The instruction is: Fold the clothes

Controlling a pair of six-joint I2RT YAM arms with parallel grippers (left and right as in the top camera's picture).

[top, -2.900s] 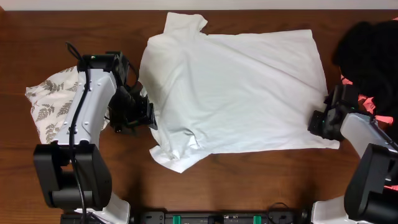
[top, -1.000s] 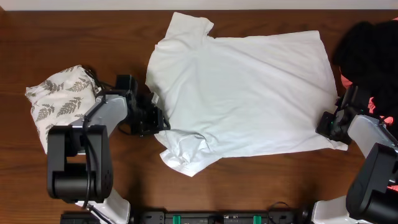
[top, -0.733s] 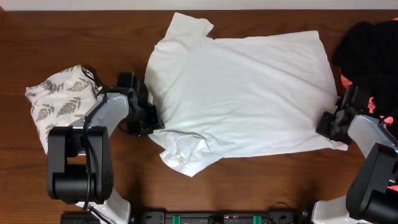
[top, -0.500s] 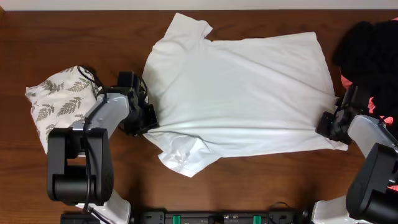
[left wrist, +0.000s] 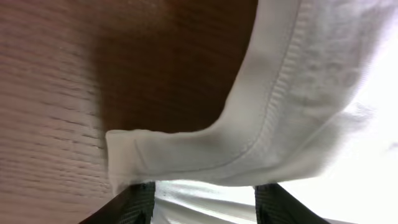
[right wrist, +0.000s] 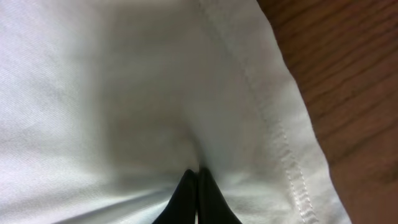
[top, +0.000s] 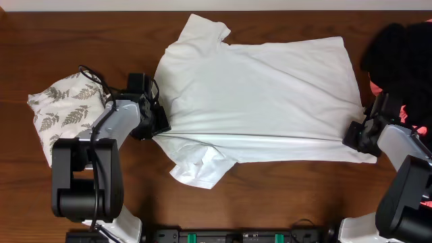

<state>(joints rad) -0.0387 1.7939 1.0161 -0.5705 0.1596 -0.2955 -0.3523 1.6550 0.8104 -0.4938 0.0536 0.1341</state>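
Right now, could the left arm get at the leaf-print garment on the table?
Probably yes: the leaf-print garment lies uncovered beside that arm. But the left claw is half open at the white T-shirt's edge, so it would need to move over first.

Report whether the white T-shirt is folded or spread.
Spread: the plain white short-sleeved T-shirt lies open across the brown wooden table, both sleeves out, lightly creased.

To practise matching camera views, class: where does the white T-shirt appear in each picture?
Overhead: white T-shirt spread across the middle.
Left wrist: its hemmed edge, right and bottom.
Right wrist: fills left and centre, pinched by the right gripper.
Shared landmark: the shirt's edge against the brown table.
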